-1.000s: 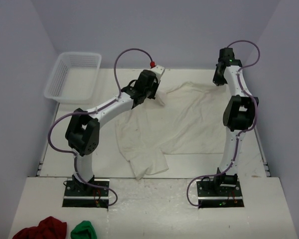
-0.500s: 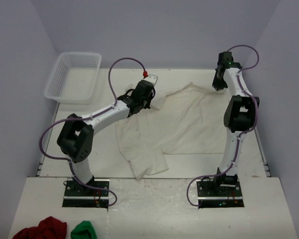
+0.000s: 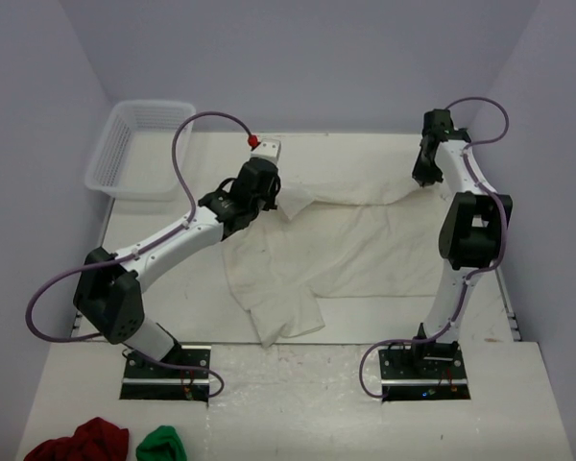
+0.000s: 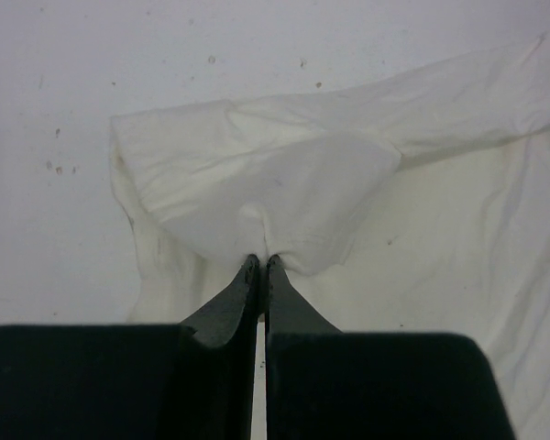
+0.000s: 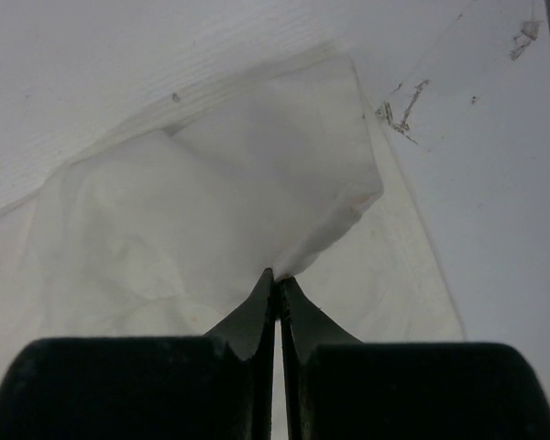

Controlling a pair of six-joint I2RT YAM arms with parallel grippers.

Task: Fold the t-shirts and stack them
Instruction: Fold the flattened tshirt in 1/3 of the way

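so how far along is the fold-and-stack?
Early. Done: nothing folded or stacked. The white t-shirt lies mostly spread on the table, and its near end is rumpled. In hand: the left gripper and the right gripper are each shut on a pinch of cloth at the far edge, one toward each side. Left: the whole fold, then stacking. No pile shows anywhere.

Pale lilac walls (image 3: 307, 58) enclose the scuffed white worktop (image 3: 365, 154) at nine, twelve and three o'clock. A speckled cream ledge (image 3: 298, 403) spans six o'clock. The light is soft and even.
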